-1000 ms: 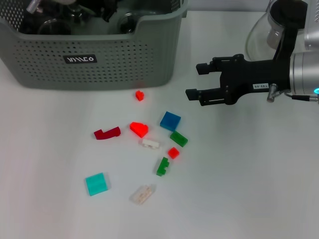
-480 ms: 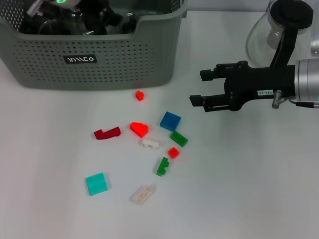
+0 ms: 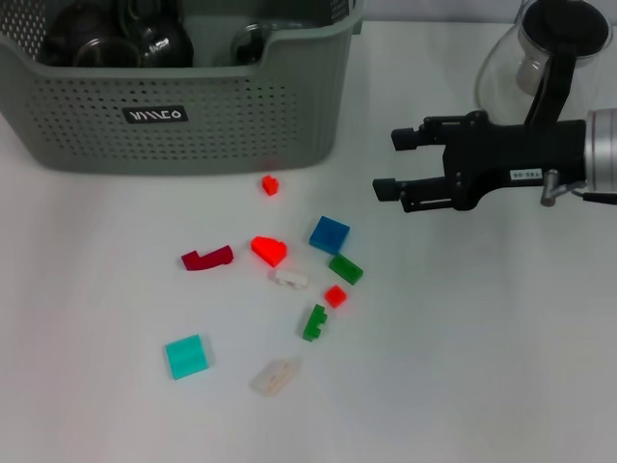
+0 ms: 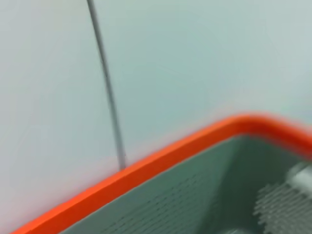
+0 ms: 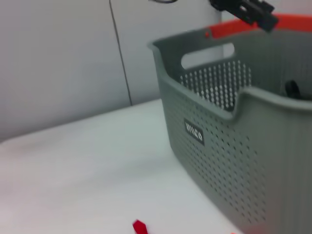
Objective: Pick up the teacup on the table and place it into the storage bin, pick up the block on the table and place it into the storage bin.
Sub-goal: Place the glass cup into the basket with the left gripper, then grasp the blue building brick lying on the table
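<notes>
A white table [image 3: 482,367] fills the head view, with a pale wall behind it in the right wrist view. The right gripper [image 3: 388,164] hovers above the table on the right side, its two black fingers [image 3: 413,136] spread apart with nothing between them, pointing toward the storage bin [image 3: 183,121]. The blocks lie below and to the left of those fingertips, apart from them. Nearest is a blue block [image 3: 329,234], then a green block [image 3: 345,268] just beside it and a small red cube [image 3: 335,295]. Further out sit a bright red rounded block [image 3: 269,251], a white piece [image 3: 289,279], a dark green piece [image 3: 314,322], a dark red block [image 3: 207,258], a teal block [image 3: 185,356] and a clear piece [image 3: 276,376]. One small red block [image 3: 270,184] rests near the bin's front wall. The bin stands at the far left of the table and holds dark glassware [image 3: 145,39]. A glass pot [image 3: 540,58] with a black lid stands behind the right arm. The left gripper is not visible, so its fingers cannot be judged; its wrist view shows only an orange-edged grey surface [image 4: 146,168].
</notes>
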Available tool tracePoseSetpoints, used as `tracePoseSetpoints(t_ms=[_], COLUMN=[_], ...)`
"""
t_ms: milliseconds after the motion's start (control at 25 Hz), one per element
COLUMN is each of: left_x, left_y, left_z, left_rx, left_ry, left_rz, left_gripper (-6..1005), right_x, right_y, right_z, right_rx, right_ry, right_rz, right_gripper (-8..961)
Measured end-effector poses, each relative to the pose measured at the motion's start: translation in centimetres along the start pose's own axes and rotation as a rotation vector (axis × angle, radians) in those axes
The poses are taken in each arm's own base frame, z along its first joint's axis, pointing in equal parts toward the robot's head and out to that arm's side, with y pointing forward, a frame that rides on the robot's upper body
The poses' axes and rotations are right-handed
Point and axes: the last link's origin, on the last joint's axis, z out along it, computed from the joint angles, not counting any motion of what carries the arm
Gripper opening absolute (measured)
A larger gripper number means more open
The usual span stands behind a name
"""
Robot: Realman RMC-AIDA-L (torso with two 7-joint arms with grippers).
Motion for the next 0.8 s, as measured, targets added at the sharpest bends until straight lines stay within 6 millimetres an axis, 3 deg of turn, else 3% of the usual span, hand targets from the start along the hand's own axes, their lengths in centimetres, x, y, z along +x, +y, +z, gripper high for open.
tracePoseSetpoints(t_ms=[200, 360, 480, 800], left_x=[-1.0, -2.7, -4.4, -9.8], left_y=[0.8, 1.7, 2.8, 7.3], left_z=[-5.1, -7.7, -8.5, -8.3], left_rx=[-0.309, -0.517, -0.638, -0.887], left_ry=[0.23, 0.368, 0.416, 0.425], left_rz=[-0.137, -0.179, -0.149, -0.024], left_gripper=[716, 715, 716, 712], right_x=[-0.5, -0.5, -0.4, -0.3], right_y=[0.2, 0.2, 0.2, 0.4], right_z=[-1.0, -1.5, -1.6, -1.6], right_rx=[-0.023, -0.033, -0.043, -0.088], right_ry=[-0.05, -0.054, -0.037, 0.045], right_rz=[-0.023, -0.033, -0.04, -0.057], right_gripper=[803, 802, 801, 800])
